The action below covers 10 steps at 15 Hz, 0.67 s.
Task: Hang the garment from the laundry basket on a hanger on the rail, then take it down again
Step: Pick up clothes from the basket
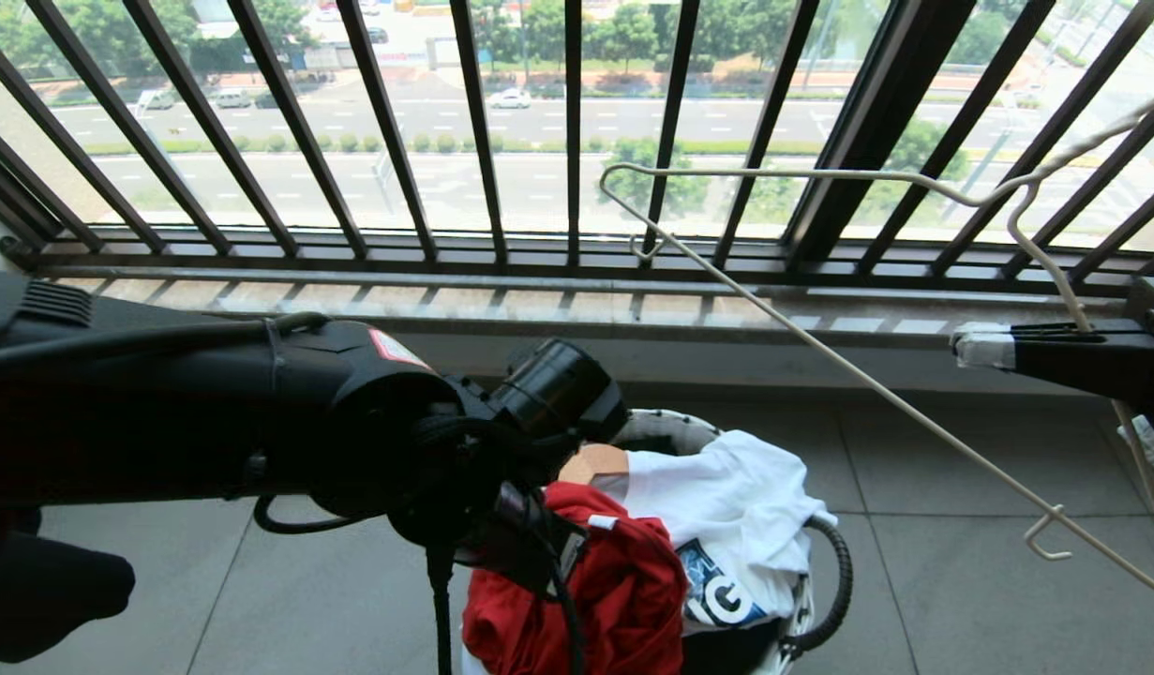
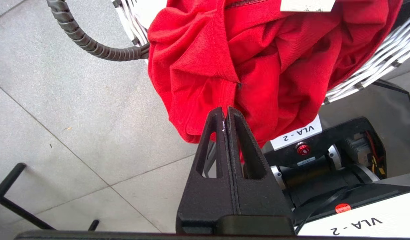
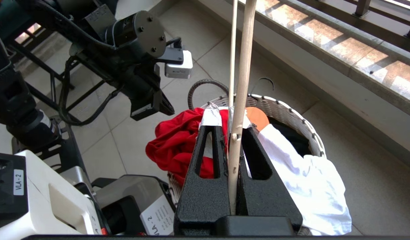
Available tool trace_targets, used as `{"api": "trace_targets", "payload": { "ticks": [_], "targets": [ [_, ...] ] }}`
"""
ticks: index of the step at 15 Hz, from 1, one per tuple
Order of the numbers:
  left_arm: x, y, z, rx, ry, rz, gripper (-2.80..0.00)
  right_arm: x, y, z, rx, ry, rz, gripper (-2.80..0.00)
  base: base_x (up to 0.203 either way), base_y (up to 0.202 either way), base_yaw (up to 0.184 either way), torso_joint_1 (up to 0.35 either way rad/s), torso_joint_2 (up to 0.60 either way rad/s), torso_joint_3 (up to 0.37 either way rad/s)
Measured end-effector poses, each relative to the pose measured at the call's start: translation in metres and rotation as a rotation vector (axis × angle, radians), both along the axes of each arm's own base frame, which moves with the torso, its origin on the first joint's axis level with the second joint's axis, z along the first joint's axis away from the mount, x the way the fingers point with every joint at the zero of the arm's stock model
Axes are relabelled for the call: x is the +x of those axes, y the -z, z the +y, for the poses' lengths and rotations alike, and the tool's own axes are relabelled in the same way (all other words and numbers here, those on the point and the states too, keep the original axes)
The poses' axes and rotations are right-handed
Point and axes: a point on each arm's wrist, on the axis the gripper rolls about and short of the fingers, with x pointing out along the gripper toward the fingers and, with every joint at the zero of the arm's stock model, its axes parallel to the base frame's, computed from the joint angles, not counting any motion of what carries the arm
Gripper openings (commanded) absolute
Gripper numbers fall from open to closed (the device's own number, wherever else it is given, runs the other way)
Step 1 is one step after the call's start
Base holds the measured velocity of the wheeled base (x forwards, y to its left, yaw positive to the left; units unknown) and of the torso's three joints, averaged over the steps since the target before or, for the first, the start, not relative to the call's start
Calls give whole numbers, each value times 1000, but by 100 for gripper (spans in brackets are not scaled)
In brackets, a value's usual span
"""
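The red T-shirt lies bunched over the near rim of the laundry basket, just beside a white shirt. The left gripper is by far the nearer: its fingers are pressed together at the shirt's hanging edge, though whether any cloth is pinched between them cannot be told. The right gripper, fingers clamped on the wire hanger, holds it well off to the right, its long side slanting down to the right, clear of the basket.

A home balcony: black railing over a street, grey tiled floor, laundry basket.
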Motion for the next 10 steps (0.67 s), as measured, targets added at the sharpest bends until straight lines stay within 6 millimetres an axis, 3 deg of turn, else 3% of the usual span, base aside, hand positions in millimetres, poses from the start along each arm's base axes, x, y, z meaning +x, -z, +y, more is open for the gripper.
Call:
{"api": "trace_targets", "payload": {
  "ticks": [1,2,10],
  "targets": [
    [5,5,-7,15,-25,-6,-102,1,0,0,0,2,3,-280,0,0,0,0,0,0],
    [8,9,-13,32,-63,-29,0,2,0,0,0,2,4,-280,0,0,0,0,0,0],
    [13,41,-36,153,-151,-91,0,4,2,0,0,2,12,-280,0,0,0,0,0,0]
  ]
}}
